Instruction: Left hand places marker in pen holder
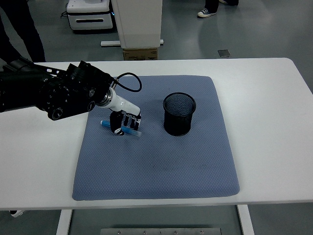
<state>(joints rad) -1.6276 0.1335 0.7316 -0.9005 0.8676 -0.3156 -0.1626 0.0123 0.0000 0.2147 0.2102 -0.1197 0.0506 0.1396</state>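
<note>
Curling around the blue marker (pixel 122 129) near the mat's (pixel 156 166) left edge, left hand (pixel 124 122) is pinching its stiff, light barrel mid-length; mesh pen holder (pixel 179 114) is standing nearby.

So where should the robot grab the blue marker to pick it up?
Probably around its middle, from above. The marker lies flat on the blue mat, so only top and sides are free. The left hand is already curled over it there.
</note>
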